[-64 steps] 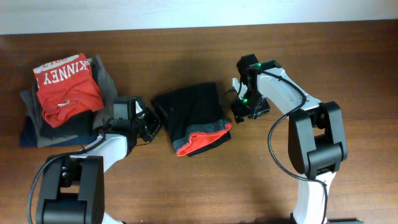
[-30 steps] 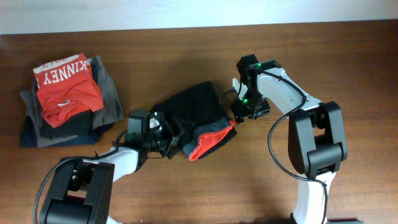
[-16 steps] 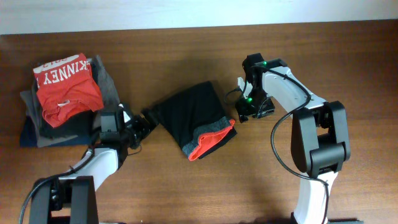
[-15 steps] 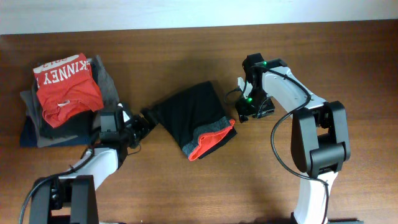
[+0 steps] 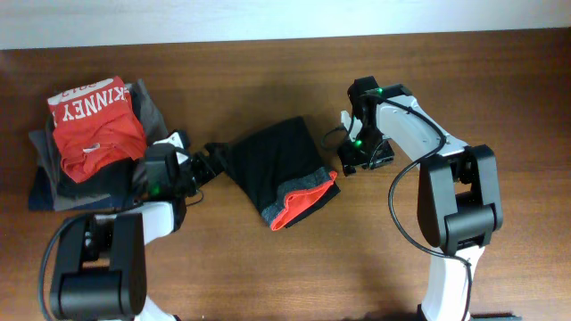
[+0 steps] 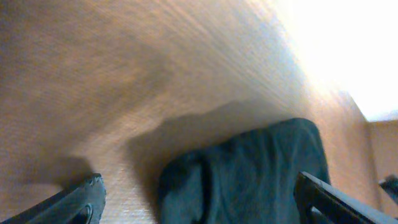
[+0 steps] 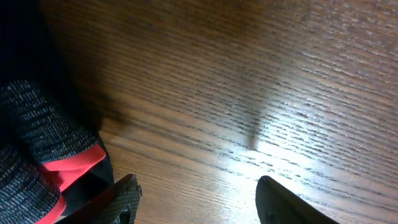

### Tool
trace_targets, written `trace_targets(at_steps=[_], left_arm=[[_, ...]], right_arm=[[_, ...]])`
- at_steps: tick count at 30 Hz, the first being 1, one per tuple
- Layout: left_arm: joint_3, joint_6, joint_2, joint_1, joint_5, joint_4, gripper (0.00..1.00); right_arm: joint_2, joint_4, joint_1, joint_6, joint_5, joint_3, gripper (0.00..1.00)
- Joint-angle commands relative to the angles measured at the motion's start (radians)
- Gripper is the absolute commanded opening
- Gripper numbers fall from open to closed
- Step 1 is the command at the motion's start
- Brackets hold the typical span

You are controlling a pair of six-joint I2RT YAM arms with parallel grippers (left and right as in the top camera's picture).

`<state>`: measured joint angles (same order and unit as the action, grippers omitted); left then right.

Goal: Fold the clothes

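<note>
Brown wood table point(image 5: 268, 276) is filling the overhead view, grain running side to side. Nearest, L arm point(image 5: 94, 267) and R arm point(image 5: 451, 214) are rising from the front edge. Mid-table, the black pants point(image 5: 268, 165) are lying folded in a compact, tilted bundle. The grey waistband point(image 5: 302, 187) w/ its red-orange edge point(image 5: 294, 209) is facing front-right.

L gripper point(image 5: 203, 165) is sitting low at the bundle's left corner, jaws spread wide, pinching nothing. Can't tell if it's touching the cloth. In L wrist view its fingers point(image 6: 81, 202) are standing far apart, dark pants point(image 6: 249, 168) lying ahead btwn them.

R gripper point(image 5: 354, 160) is hovering just beside the bundle's right side, jaws partly apart over bare wood, holding nothing. R wrist view is showing the waistband point(image 7: 25, 124) left of its fingers point(image 7: 121, 199).

Far left, a red T-shirt point(image 5: 94, 125) is lying atop a grey and navy pile point(image 5: 156, 125). A pale wall strip point(image 5: 268, 18) is running along the back.
</note>
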<state>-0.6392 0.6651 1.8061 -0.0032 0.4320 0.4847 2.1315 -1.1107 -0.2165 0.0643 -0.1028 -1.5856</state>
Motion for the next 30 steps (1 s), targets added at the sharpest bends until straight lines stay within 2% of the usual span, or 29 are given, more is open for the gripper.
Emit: trace_targets(at_steps=[1, 7, 9, 12, 17, 18, 21, 23, 24, 27, 28, 30], left_arm=[[-0.004, -0.004, 0.168, -0.019, 0.087, -0.048, 0.93], [-0.075, 0.0, 0.269, -0.096, 0.183, -0.055, 0.77], [-0.078, 0.004, 0.269, -0.109, 0.241, -0.055, 0.66], [-0.078, 0.004, 0.269, -0.108, 0.279, -0.08, 0.64], [-0.078, 0.003, 0.269, -0.103, 0.232, -0.145, 0.64], [-0.078, 0.003, 0.269, -0.103, 0.225, -0.143, 0.61], [-0.078, 0.003, 0.269, -0.103, 0.222, -0.135, 0.39], [-0.078, 0.003, 0.269, -0.103, 0.222, -0.128, 0.31], [-0.078, 0.003, 0.269, -0.103, 0.222, -0.126, 0.22], [-0.078, -0.005, 0.269, -0.104, 0.222, -0.122, 0.11], [-0.078, -0.008, 0.269, -0.104, 0.223, -0.121, 0.01], [-0.079, -0.01, 0.266, -0.102, 0.243, -0.107, 0.0]], right_arm=[[0.014, -0.001, 0.001, 0.007, 0.005, 0.003, 0.64], [0.014, -0.003, 0.001, 0.007, 0.005, 0.003, 0.64], [0.014, -0.003, 0.001, 0.007, 0.006, 0.003, 0.64], [0.014, -0.002, 0.001, 0.007, 0.006, 0.003, 0.65], [0.014, -0.005, 0.001, 0.007, 0.006, 0.003, 0.64], [0.014, -0.004, 0.001, 0.007, 0.006, 0.003, 0.64], [0.014, -0.004, 0.001, 0.007, 0.006, 0.003, 0.64], [0.014, -0.004, 0.001, 0.007, 0.006, 0.003, 0.64], [0.014, -0.004, 0.001, 0.007, 0.006, 0.003, 0.64], [0.012, -0.004, 0.001, 0.007, 0.006, 0.002, 0.64], [0.008, -0.005, 0.002, 0.007, 0.006, 0.0, 0.64], [-0.004, -0.013, 0.003, 0.007, 0.009, -0.007, 0.64]])
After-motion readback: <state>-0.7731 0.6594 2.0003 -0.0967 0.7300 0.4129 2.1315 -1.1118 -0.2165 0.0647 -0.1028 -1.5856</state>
